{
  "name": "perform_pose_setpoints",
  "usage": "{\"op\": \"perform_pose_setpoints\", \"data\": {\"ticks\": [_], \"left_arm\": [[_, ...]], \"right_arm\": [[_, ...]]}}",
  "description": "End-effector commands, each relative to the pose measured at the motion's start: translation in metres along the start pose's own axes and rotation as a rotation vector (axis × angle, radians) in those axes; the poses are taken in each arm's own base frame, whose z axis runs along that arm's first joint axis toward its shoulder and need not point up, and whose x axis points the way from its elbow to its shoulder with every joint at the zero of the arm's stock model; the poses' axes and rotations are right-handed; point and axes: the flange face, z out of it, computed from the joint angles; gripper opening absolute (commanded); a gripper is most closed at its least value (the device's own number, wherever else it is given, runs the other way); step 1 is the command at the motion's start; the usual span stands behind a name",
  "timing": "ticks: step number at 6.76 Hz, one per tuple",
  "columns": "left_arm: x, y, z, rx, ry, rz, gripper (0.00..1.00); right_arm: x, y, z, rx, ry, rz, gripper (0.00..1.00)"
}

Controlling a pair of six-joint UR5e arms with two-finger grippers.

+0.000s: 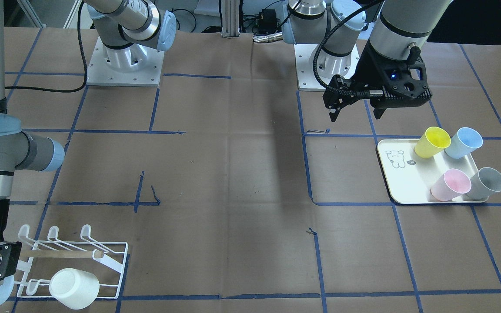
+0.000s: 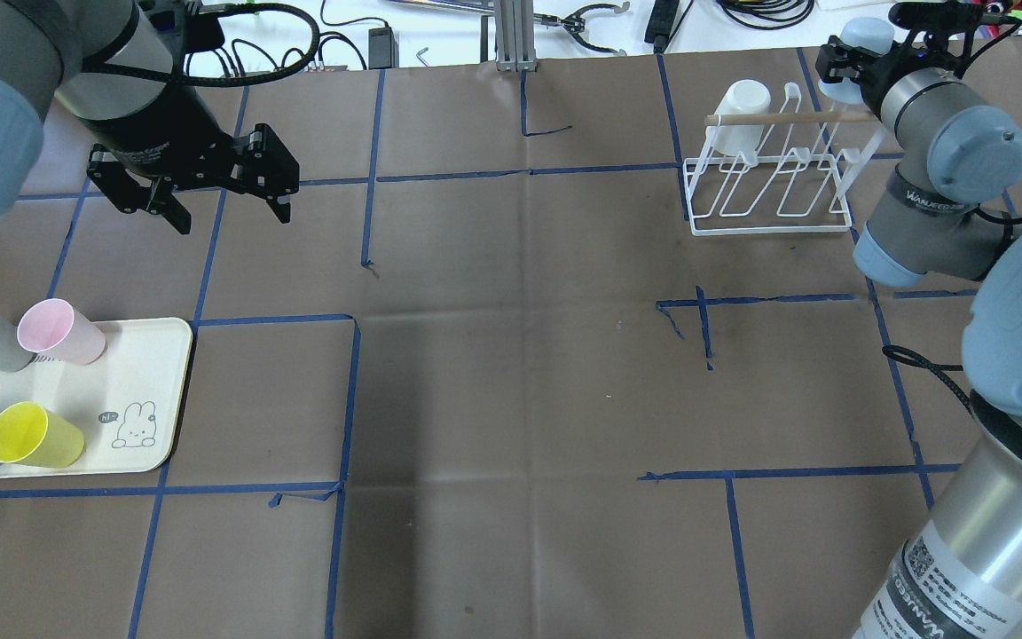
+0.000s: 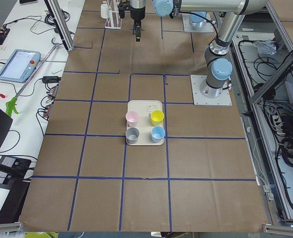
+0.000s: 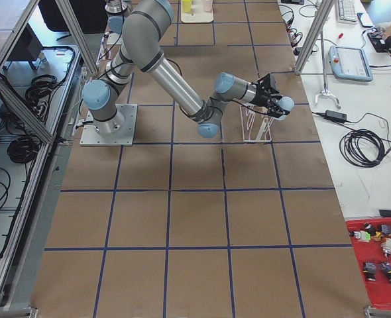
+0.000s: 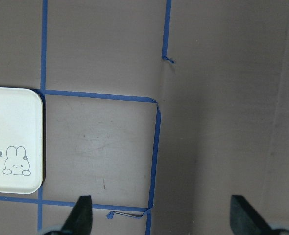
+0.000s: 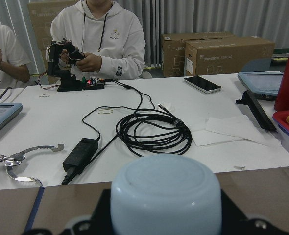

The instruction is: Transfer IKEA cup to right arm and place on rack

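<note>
Far right on the desk (image 2: 511, 373), seen from overhead, my right tool (image 2: 844, 67) is clenched round the pale blue cup (image 2: 861, 37), just beside the rack (image 2: 768, 213) at its end prong; my left tool (image 2: 234, 220) hangs spread wide and empty, well apart. Front-facing: the cup sits past the end of the dowel (image 1: 59, 254). Right wrist view: its base points outward, axis along my tool's reach.

Place: we judged it a robotics lab.
Counter (image 2: 511, 373): we saw brown paper gridded with blue tape (image 2: 349, 399), steel mounting plates (image 1: 102, 76) bolted down.
Surroundings: we noted aluminium framing (image 3: 58, 25), a teach pendant (image 3: 17, 64), coiled cables (image 6: 152, 132), cardboard boxes (image 6: 230, 49).
People: an operator (image 6: 103, 39) sat handling electronics.
</note>
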Motion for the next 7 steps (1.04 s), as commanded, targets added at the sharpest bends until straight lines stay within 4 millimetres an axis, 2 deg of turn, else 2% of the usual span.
{"op": "perform_pose_setpoints", "data": {"ticks": [1, 3, 4, 5, 6, 7], "left_arm": [[0.0, 0.0, -0.001, 0.001, 0.0, 0.0, 1.0], [0.0, 0.0, 0.0, 0.003, 0.0, 0.001, 1.0], [0.0, 0.0, -0.001, 0.004, 0.0, 0.001, 1.0], [0.0, -0.001, 0.0, 0.003, 0.0, 0.001, 1.0], [0.0, 0.0, -0.001, 0.006, -0.001, 0.004, 1.0], [0.0, 0.0, -0.001, 0.006, -0.001, 0.006, 1.0]], "right_arm": [[-0.001, 0.004, 0.001, -0.02, -0.002, 0.013, 1.0], [-0.001, -0.003, -0.002, -0.008, 0.002, 0.011, 1.0], [-0.002, -0.018, -0.007, -0.004, 0.001, 0.01, 1.0], [-0.002, -0.044, -0.014, -0.051, -0.002, 0.022, 1.0], [-0.006, -0.086, -0.026, -0.106, -0.009, 0.034, 1.0], [-0.009, -0.112, -0.036, -0.229, -0.015, 0.05, 1.0]]}}
